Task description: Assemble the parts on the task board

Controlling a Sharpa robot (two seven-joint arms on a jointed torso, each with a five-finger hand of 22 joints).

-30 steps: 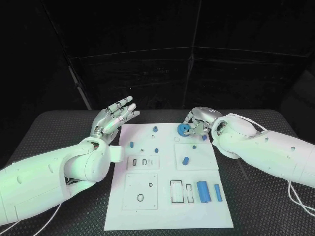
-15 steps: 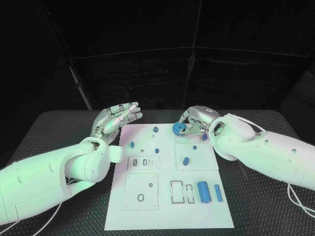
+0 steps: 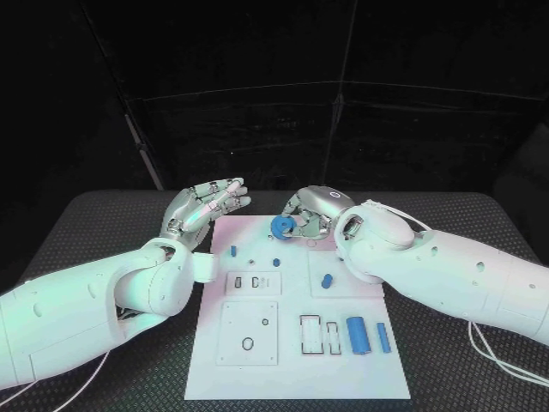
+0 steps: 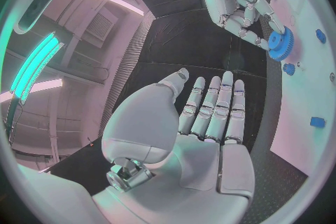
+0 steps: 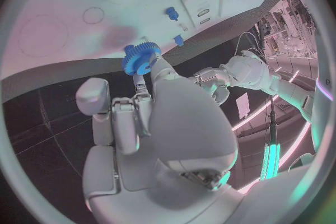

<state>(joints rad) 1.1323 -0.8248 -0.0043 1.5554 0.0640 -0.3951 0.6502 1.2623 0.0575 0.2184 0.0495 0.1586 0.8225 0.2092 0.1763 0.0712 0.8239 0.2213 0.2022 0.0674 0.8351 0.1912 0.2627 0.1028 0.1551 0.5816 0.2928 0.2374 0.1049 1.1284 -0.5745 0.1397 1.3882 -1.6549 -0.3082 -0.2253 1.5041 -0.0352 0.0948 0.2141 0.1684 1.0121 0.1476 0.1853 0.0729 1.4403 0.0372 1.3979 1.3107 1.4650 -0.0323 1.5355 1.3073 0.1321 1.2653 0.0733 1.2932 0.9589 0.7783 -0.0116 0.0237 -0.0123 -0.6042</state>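
Since a second ago the right hand [image 3: 310, 215] has carried the blue gear [image 3: 282, 226] leftward along the far end of the task board [image 3: 349, 378], from the upper right of the board toward its upper middle. It pinches the gear at the fingertips, toothed rim outward, probably so the bore stays free to drop onto a peg. The left hand [image 3: 204, 206] has stayed at the board's upper left corner, released and holding nothing, fingers loosely apart, palm toward the gear, perhaps ready to steady it. Other blue parts lie on the board, among them a cylinder [image 3: 356, 335] near its lower right. Which peg the gear is meant for is hard to make out, and the right hand hides the board beneath it.
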